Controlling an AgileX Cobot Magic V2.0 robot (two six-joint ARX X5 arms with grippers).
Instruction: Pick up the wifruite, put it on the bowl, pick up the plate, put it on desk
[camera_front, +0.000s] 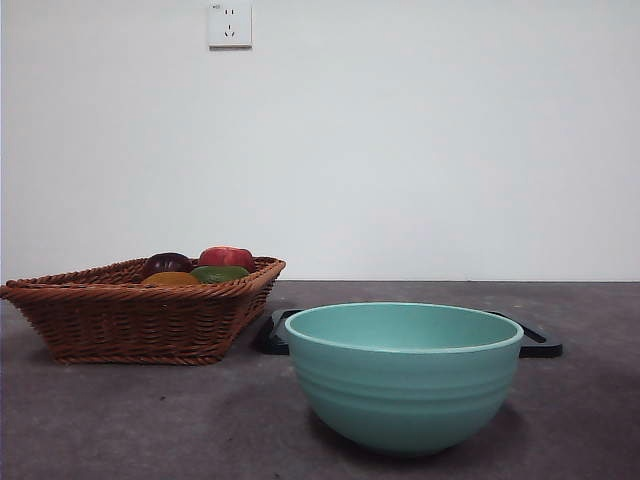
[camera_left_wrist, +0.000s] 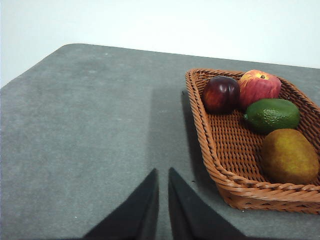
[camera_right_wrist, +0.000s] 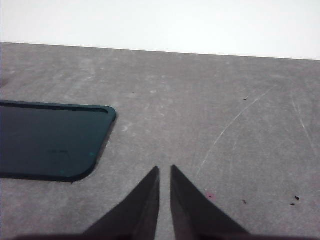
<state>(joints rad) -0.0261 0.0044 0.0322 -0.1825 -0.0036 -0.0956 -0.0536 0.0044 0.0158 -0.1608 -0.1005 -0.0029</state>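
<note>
Nearest in the front view stands the teal-green bowl (camera_front: 404, 375), upright on the dark grey worktop (camera_front: 150, 420) with its ridged outside facing the camera; its inside is hidden below the rim from here. Just behind it lies a flat dark plate (camera_front: 538, 346) with rounded corners, its ends showing on either side of the bowl. Off to one side, near the plate's end, sits a brown wicker basket (camera_front: 130, 320) holding 4 fruits. The orange-brown wifruite (camera_left_wrist: 290, 156) lies in the basket close to its rim, beside a green fruit (camera_left_wrist: 272, 114); beyond them rest a dark purple fruit (camera_left_wrist: 221, 93) and a red-and-yellow fruit (camera_left_wrist: 259, 86), touching each other. The left gripper (camera_left_wrist: 163, 176) hangs over bare worktop beside the basket, its 2 black jaws nearly together with only a thin slit between them, holding nothing. The right gripper (camera_right_wrist: 165, 173) hangs over bare worktop near the plate's rounded corner, its jaws likewise almost together and holding nothing.
</note>
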